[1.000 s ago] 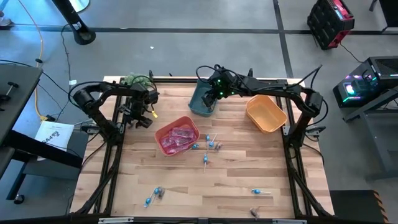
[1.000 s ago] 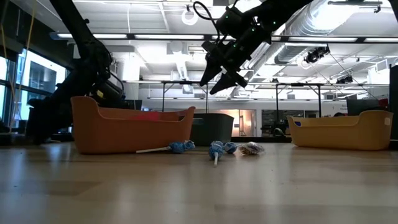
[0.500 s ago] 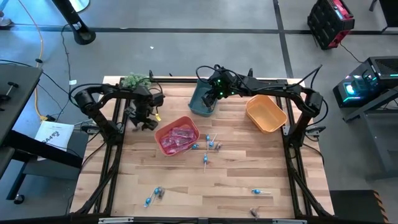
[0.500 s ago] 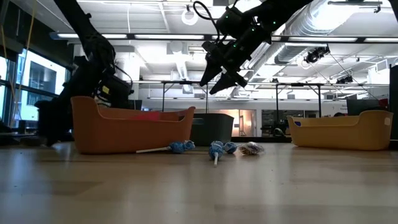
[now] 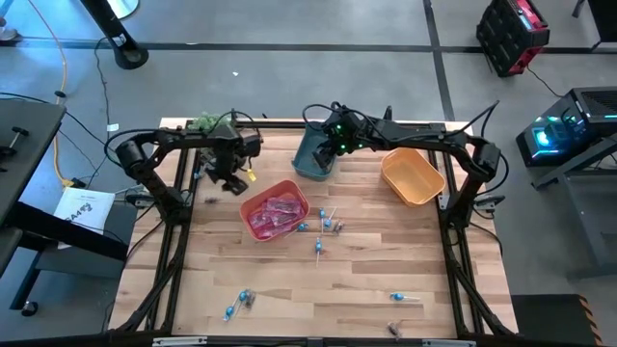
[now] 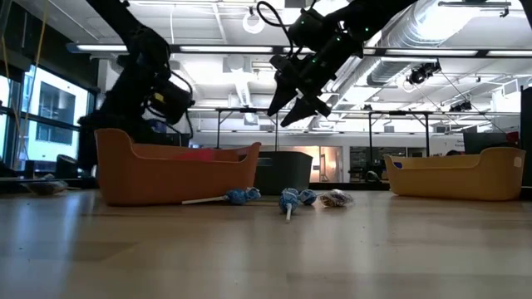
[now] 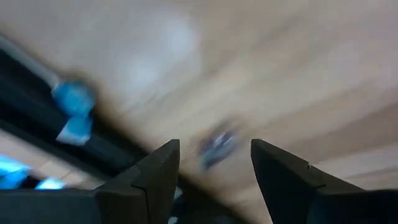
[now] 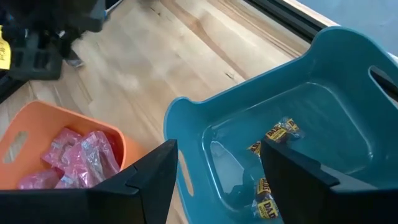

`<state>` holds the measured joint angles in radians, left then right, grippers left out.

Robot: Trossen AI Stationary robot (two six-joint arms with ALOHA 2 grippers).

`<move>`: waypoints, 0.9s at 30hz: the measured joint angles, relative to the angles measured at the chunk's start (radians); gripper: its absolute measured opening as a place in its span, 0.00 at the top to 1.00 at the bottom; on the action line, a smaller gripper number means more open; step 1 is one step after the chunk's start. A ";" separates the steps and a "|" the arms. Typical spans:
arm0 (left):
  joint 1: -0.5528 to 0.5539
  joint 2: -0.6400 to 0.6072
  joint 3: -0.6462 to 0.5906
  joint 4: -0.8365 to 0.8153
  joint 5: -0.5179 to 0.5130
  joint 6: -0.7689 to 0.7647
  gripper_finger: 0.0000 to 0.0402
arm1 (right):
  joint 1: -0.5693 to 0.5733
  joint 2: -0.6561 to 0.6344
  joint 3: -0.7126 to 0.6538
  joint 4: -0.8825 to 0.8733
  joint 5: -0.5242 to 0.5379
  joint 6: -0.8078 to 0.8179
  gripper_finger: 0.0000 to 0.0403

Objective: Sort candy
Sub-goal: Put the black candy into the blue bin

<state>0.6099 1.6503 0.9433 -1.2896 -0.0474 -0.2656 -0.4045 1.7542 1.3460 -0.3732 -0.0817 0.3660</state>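
I see my right gripper (image 5: pixel 326 154) hovering over the teal bin (image 8: pixel 348 81), fingers spread, empty; brownish pieces (image 8: pixel 273 134) lie below it. Left gripper (image 5: pixel 229 178) near the table's back-left edge, parted, holding nothing. Pink packets (image 5: pixel 277 210) in the red bin (image 5: pixel 253 229); lollipops (image 5: pixel 328 226) loose beside it.

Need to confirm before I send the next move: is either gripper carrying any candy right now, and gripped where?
Nothing is held. The right gripper hangs open and empty above the teal bin; the left gripper is open over bare table.
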 joint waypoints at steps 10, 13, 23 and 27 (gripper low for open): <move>-0.011 0.001 -0.147 0.015 -0.082 0.077 0.52 | 0.015 0.000 0.000 0.000 0.000 -0.006 0.44; -0.023 0.001 -0.175 0.010 -0.052 0.092 0.52 | 0.013 0.000 0.000 0.000 0.000 -0.007 0.44; -0.064 0.001 -0.181 0.054 0.018 0.147 0.52 | 0.012 0.000 0.000 0.013 0.045 -0.008 0.44; -0.082 0.001 -0.181 0.072 0.019 0.166 0.52 | 0.012 0.000 0.000 0.012 0.045 -0.008 0.44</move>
<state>0.5278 1.6511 0.7628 -1.2173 -0.0279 -0.0997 -0.3923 1.7542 1.3460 -0.3608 -0.0368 0.3584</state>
